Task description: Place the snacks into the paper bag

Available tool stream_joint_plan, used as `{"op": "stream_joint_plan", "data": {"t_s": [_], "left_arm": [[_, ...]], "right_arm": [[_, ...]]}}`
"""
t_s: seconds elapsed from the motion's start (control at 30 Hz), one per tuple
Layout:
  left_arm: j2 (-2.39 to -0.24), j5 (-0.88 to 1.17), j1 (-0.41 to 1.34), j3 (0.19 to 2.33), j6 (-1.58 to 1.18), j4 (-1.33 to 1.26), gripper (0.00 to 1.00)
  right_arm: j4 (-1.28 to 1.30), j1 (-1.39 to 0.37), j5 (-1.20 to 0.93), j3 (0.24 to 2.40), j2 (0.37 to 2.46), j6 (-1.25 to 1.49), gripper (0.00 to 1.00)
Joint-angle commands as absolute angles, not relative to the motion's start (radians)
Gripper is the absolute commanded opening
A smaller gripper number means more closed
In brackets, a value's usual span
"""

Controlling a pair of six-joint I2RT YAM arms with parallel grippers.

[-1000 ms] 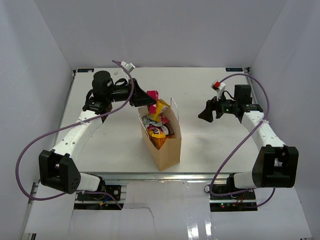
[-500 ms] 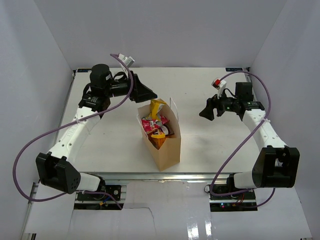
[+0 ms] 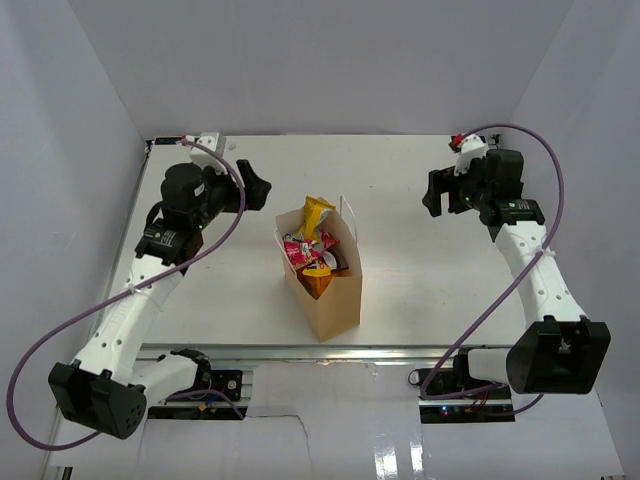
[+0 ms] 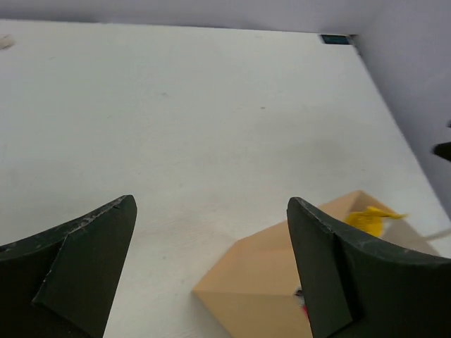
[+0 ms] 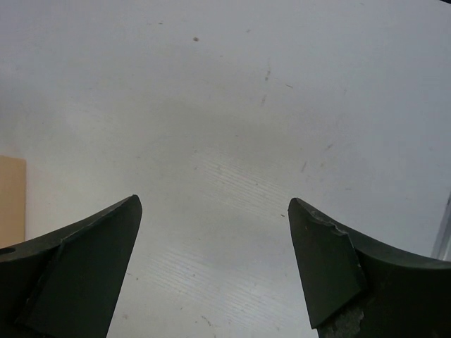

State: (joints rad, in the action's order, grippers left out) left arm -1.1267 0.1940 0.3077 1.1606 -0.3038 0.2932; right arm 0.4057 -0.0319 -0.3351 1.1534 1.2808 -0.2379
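The tan paper bag (image 3: 328,295) stands upright in the middle of the table with its mouth open. Several snacks (image 3: 310,252) lie inside it, and a yellow packet (image 3: 317,212) sticks up at its far end. My left gripper (image 3: 262,188) is open and empty, up and to the left of the bag. In the left wrist view the bag (image 4: 282,282) and the yellow packet (image 4: 370,220) show below my open left gripper (image 4: 211,203). My right gripper (image 3: 432,195) is open and empty, well to the right of the bag. The right wrist view shows that gripper (image 5: 214,201) over bare table.
White walls close the table on the left, the back and the right. A thin white string handle (image 3: 348,212) stands up at the bag's right rim. A sliver of the bag (image 5: 10,201) shows at the left edge of the right wrist view.
My left gripper held a pink-red pack over the bag, let it go into the bag, then drew back to the left. My right gripper has moved back and to the right.
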Motion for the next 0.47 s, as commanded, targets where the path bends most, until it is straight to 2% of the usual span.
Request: {"op": "stream_joint_plan", "data": {"t_s": [0.0, 0.17, 0.43], "left_arm": [[-1.034, -0.125, 0.293, 1.057, -0.299, 0.327, 0.98], [-0.951, -0.187, 0.29, 0.939, -0.322, 0.318, 0.98], [-0.884, -0.224, 0.29, 0.888, -0.341, 0.328, 0.98]], "right_arm": [[0.371, -0.023, -0.098, 1.192, 1.247, -0.094, 0.9], [0.377, -0.02, -0.068, 1.172, 1.198, -0.121, 0.9], [0.377, -0.02, -0.034, 1.146, 1.12, -0.257, 0.9]]}}
